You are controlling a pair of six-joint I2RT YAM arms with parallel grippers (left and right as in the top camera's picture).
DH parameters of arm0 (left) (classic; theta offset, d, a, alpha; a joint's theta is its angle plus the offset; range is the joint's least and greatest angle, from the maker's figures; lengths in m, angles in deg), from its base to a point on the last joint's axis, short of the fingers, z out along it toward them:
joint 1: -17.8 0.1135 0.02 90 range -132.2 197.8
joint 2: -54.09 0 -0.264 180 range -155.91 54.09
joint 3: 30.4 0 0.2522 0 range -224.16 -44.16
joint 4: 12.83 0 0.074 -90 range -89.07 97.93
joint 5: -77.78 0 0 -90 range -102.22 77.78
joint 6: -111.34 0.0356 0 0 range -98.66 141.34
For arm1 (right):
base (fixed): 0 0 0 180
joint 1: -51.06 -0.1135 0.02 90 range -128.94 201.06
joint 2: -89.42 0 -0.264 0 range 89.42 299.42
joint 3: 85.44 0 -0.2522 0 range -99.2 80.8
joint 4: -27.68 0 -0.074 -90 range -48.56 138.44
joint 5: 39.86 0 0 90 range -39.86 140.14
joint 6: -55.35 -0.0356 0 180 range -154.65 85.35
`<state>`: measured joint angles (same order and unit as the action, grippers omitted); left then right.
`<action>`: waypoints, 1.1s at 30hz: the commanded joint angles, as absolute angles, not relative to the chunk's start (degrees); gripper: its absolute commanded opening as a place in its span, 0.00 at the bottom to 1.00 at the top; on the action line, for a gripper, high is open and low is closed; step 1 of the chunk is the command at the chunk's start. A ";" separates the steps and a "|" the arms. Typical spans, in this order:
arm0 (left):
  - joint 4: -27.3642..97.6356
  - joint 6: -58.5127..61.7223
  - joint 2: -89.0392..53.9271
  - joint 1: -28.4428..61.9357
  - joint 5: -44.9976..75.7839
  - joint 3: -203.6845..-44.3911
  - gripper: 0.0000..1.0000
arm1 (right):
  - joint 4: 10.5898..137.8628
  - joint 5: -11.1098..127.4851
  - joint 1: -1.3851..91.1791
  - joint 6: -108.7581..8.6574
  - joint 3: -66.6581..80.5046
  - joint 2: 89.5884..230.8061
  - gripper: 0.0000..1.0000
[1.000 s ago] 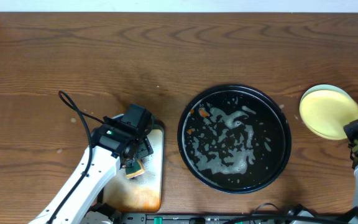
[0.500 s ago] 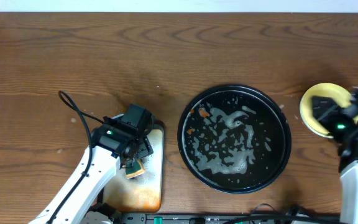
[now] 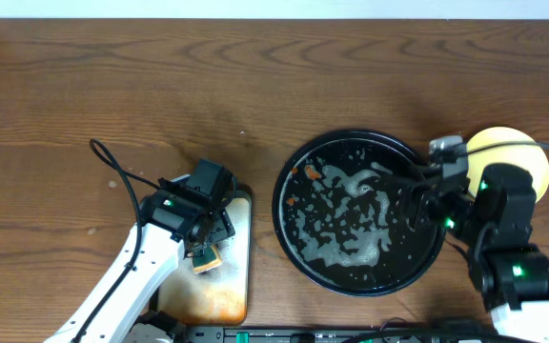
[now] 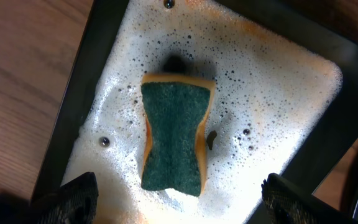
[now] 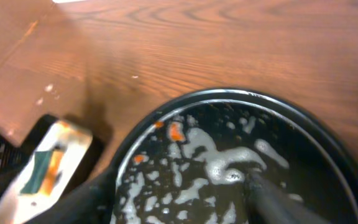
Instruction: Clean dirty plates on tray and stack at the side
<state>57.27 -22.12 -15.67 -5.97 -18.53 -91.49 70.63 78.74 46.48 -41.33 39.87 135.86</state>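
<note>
Soapy foam (image 3: 346,186) in black tray (image 3: 351,287), sponge (image 4: 174,137) in metal tray (image 3: 234,286)

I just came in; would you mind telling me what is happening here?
Two robot arms are washing plates. The left pincer hangs open over the sponge, which lies in the foamy metal tray. The right pincer, open and empty, is over the right side of the black tray, which holds only suds and orange specks. A yellow plate sits on the table to its right.
</note>
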 commanded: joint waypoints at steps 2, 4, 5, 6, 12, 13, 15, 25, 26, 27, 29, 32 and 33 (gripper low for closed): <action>57.33 -21.86 -15.34 -5.73 -18.83 -91.25 0.86 | 71.24 81.10 44.41 -41.53 39.06 131.09 0.99; 57.33 -21.86 -15.34 -5.73 -18.83 -91.25 0.86 | 71.24 82.98 44.27 -43.97 39.06 129.83 0.99; 57.33 -21.86 -15.34 -5.73 -18.83 -91.25 0.86 | 71.55 83.79 44.27 -45.26 39.06 129.39 0.99; 57.35 -21.86 -15.34 -5.73 -18.83 -91.25 0.86 | 72.31 84.08 44.27 -45.81 39.06 129.13 0.99; 57.33 -21.86 -15.34 -5.73 -18.83 -91.25 0.85 | 72.40 82.48 45.26 -42.51 39.06 128.78 0.99; 57.33 -21.86 -15.34 -5.73 -18.83 -91.25 0.86 | 71.81 82.48 45.59 -41.94 39.06 128.69 0.99; 57.35 -21.86 -15.34 -5.73 -18.83 -91.25 0.86 | 70.67 82.48 46.53 -40.50 39.04 128.21 0.99; 57.33 -21.86 -15.34 -5.73 -18.83 -91.25 0.86 | 70.85 72.38 48.10 -33.68 39.72 121.28 0.99; 57.33 -21.86 -15.34 -5.73 -18.83 -91.25 0.86 | 70.85 70.64 48.12 -33.70 39.96 119.86 0.99; 57.33 -21.86 -15.34 -5.73 -18.83 -91.25 0.86 | 70.87 69.28 48.10 -33.70 40.38 117.83 0.99; 57.35 -21.86 -15.34 -5.73 -18.83 -91.25 0.86 | 70.83 68.30 48.14 -33.68 41.56 113.81 0.99; 57.33 -21.86 -15.34 -5.73 -18.83 -91.25 0.86 | 70.70 64.08 48.14 -33.66 44.62 107.71 0.99; 57.35 -21.86 -15.34 -5.73 -18.83 -91.25 0.86 | 70.67 62.15 48.14 -33.68 46.01 106.00 0.99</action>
<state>57.27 -22.12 -15.67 -5.97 -18.55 -91.49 70.48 68.82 47.40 -34.95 42.87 109.39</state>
